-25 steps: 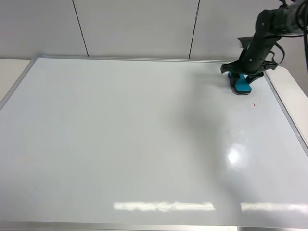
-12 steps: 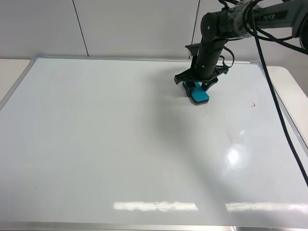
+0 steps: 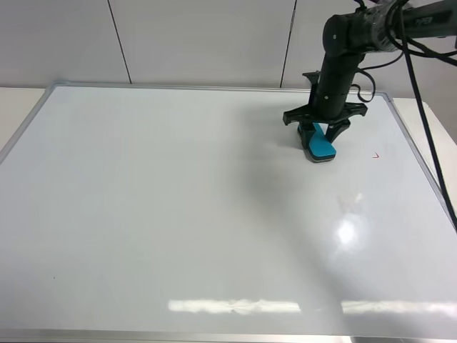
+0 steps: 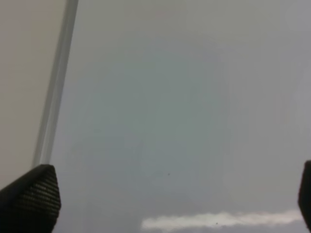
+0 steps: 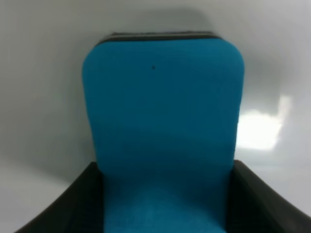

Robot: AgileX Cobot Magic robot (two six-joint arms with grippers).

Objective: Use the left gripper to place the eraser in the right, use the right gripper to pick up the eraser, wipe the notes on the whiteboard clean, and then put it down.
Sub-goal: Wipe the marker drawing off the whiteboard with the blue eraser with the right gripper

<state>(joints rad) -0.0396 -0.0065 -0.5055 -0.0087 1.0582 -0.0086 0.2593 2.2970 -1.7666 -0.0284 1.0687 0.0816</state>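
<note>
Right gripper (image 3: 320,133): it stands over the far right part of the whiteboard (image 3: 178,214), with the black arm coming down from the upper right corner of the high view. Its fingers are closed on the eraser.
Right fingers (image 5: 73,204): in the right wrist view one dark finger lies against each long side of the eraser (image 5: 163,121), and no gap shows between finger and eraser.
Eraser (image 3: 322,148): it is held in the right gripper, just under the wide bar. The teal top faces the wrist camera and the thin dark base shows only at the far end. It sits low at the board, but I cannot tell if it touches the surface.
Notes (image 3: 375,155): only a small red mark shows, to the right of the eraser and apart from it, near the right frame.
Left gripper (image 4: 167,199): it does not show in the high view. In the left wrist view its fingers stand wide open with nothing between them.
Left fingers (image 4: 29,199): one dark, textured tip is at each lower corner of the view, above the board (image 4: 170,121).
Frame (image 4: 56,97): a thin grey strip runs along the board beside one left finger.
Board surface: glossy, with bright reflections near the front edge.
</note>
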